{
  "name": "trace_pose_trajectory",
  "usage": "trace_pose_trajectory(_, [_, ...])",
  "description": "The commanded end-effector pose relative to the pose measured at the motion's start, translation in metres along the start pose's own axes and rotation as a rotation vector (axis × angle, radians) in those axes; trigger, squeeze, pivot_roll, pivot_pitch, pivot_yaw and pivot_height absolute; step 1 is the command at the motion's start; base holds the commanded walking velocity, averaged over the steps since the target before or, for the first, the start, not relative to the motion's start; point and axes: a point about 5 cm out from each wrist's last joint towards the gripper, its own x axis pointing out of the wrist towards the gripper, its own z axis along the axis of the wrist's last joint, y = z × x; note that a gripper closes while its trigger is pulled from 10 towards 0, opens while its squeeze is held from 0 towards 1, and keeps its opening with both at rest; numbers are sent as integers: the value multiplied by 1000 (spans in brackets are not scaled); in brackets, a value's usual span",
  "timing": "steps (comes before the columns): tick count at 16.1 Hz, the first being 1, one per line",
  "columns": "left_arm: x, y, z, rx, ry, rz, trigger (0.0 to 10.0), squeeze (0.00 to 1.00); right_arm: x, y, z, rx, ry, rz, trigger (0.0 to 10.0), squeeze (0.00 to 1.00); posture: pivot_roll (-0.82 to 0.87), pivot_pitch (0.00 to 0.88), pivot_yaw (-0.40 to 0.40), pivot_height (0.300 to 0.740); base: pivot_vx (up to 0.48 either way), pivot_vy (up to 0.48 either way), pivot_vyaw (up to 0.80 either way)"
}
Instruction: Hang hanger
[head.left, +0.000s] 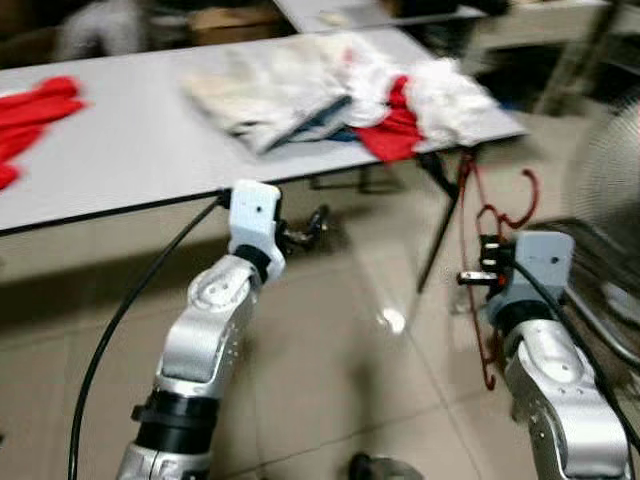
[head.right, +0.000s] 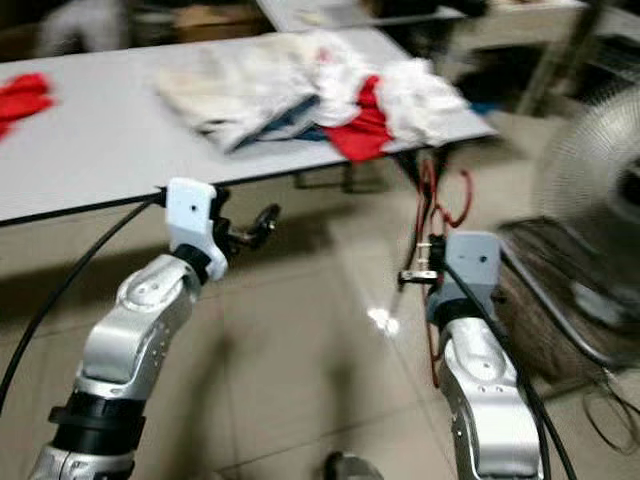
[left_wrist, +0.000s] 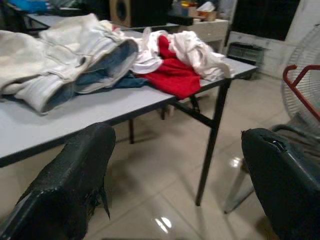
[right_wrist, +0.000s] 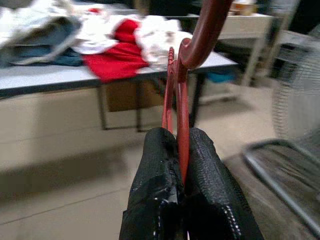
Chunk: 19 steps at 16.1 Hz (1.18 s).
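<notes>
Pale tiled floor (head.left: 340, 330) lying close underfoot and shining with glare. Holding the right gripper (right_wrist: 179, 145) out low over it, jaws pressing shut on the thin red hanger (right_wrist: 182, 100), pinching one wire bar between the pads, with the hook curving up above the fingers and the rest of the frame dangling below the wrist. Carrying the left gripper (left_wrist: 175, 150) alongside, jaws standing wide apart with nothing between them, pointing towards the surface.

Risking a twist here, in all likelihood: gripping such a narrow bar at one spot, and so letting the hanger swing or pivot in the pads with any quick turn of the arm. Possibly losing it to the floor if the pinch loosens.

Passing just beside the folding table leg (head.left: 440, 225) further out; likely snagging the hook on it, or knocking the dangling frame against it, if swinging to the left. Reaching beyond that to the grey surface (head.left: 130, 140), piled with a heap of white, red and denim clothes (head.left: 330, 85) near its corner; probably catching fabric and dragging it off if sweeping the hook low across the edge.

Standing off to the right, a wire-caged fan (head.left: 605, 170); another likely trap for the hook. Cannot tell where the hanger is meant to go.
</notes>
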Motion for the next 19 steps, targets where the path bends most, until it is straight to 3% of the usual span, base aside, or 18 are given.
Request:
trace_pose_trajectory(1, [-1, 5, 2, 5, -4, 12, 10000, 616, 0, 2, 3, -2, -24, 7, 10000, 0, -54, 36, 21, 740, 0, 0, 0])
trace_pose_trajectory(4, [-2, 5, 0, -4, -1, 25, 10000, 624, -1, 1, 3, -19, -14, 24, 10000, 0, -70, 38, 15, 740, 0, 0, 0])
trace_pose_trajectory(11, [-2, 3, -3, 8, 8, 1, 10000, 624, -5, 2, 0, 25, 24, 25, 10000, 0, -81, 44, 27, 740, 277, 0, 0])
trace_pose_trajectory(19, [-5, 1, -5, 0, 13, -2, 10000, 631, -8, 0, -1, 13, 17, 0, 10000, 0, -81, 49, 27, 740, 323, 0, -698])
